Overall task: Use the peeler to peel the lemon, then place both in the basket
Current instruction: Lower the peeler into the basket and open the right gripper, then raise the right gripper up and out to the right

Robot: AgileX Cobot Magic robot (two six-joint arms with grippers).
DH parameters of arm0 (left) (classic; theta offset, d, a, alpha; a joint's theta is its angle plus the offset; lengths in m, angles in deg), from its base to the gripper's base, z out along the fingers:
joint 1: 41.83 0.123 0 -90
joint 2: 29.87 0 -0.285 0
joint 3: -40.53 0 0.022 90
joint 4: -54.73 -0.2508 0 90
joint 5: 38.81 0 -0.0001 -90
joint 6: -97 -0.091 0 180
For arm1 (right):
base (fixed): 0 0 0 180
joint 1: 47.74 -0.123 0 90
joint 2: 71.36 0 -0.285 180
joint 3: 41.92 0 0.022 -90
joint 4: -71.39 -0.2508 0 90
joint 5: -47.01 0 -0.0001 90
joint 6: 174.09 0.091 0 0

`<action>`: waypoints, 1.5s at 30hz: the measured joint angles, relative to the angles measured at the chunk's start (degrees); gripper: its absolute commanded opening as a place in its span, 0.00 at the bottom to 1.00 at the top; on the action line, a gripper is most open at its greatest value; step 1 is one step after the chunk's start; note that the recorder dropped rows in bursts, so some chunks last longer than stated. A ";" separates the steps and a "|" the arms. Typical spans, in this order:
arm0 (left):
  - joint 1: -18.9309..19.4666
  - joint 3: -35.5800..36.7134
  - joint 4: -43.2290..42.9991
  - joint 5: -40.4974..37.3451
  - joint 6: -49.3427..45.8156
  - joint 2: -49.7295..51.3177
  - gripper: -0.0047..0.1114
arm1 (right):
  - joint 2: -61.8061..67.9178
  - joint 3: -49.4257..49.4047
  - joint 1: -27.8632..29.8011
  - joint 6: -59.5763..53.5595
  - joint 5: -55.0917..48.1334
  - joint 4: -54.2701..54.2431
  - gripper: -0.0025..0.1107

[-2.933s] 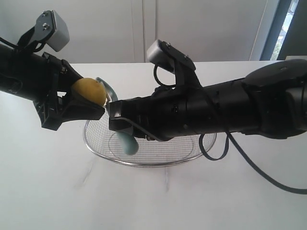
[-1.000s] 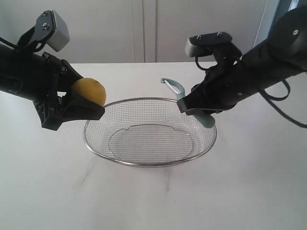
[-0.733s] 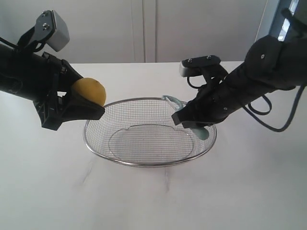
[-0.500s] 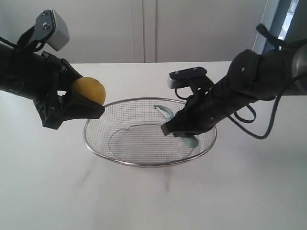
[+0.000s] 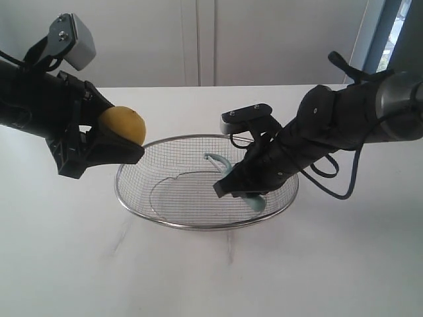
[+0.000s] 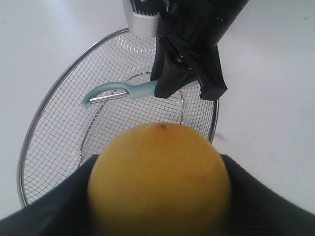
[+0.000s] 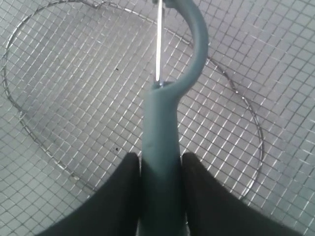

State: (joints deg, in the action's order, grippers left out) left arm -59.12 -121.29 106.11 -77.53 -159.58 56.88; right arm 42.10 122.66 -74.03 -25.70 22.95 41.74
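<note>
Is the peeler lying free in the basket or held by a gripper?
Held. The right gripper is shut on the peeler, low inside the basket; mesh contact: cannot tell.

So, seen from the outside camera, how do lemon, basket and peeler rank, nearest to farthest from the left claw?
1. Lemon, clamped in the left gripper.
2. Basket, its rim just beside it.
3. Peeler, farther right inside the basket, held by the right gripper.

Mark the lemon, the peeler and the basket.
Lemon (image 5: 123,125): exterior view, on its exposed yellow side.
Peeler (image 7: 160,129): right wrist view, on the middle of the handle.
Basket (image 5: 198,228): exterior view, on the near rim.
</note>
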 measured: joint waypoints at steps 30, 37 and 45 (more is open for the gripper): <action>0.00 0.00 1.69 -0.56 0.00 0.00 0.04 | -17.74 5.65 0.00 0.27 -18.40 6.92 0.13; 0.00 0.00 3.38 -1.63 0.00 0.00 0.04 | -29.91 6.02 0.00 7.68 -32.23 21.72 0.02; 0.00 0.00 3.86 -2.20 0.00 0.12 0.04 | -38.83 6.02 0.00 9.11 -35.66 26.10 0.02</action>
State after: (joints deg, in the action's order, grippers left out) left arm -59.12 -121.29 109.97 -79.72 -159.58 57.00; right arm 3.27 128.68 -74.03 -16.59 -12.70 67.84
